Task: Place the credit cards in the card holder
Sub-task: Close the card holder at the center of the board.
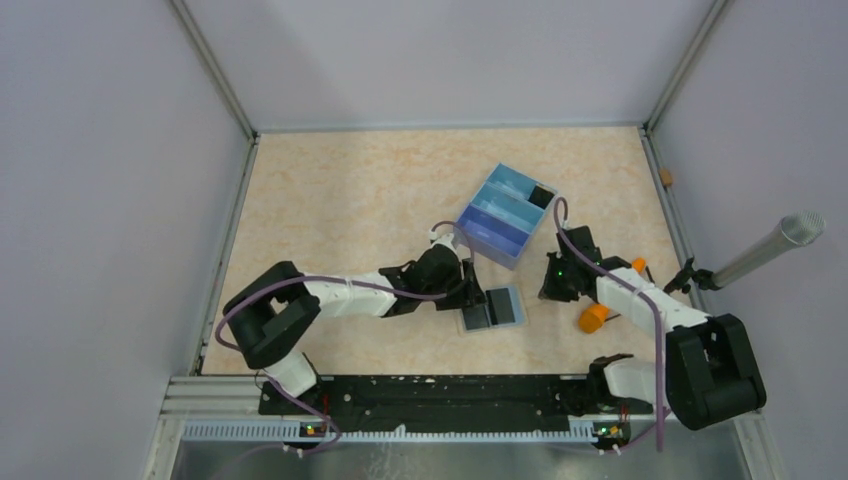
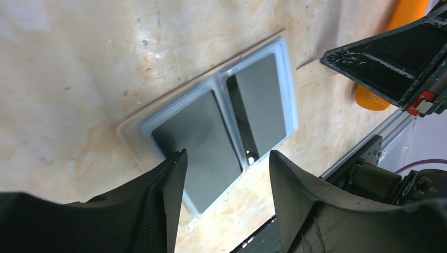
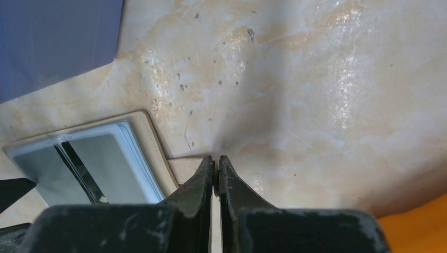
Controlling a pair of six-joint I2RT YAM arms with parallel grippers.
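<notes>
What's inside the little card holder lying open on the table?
Inside the card holder two dark rectangles lie side by side in pale-blue pockets. Anything tucked behind them is covered, so I cannot tell.

Glossy marbled tabletop (image 3: 316,79); card holder (image 2: 219,126) shows shiny clear plastic pockets.

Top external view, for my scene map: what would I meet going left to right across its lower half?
Left gripper → flat beige card holder → right gripper → small orange cylinder → grey metal tube.
</notes>
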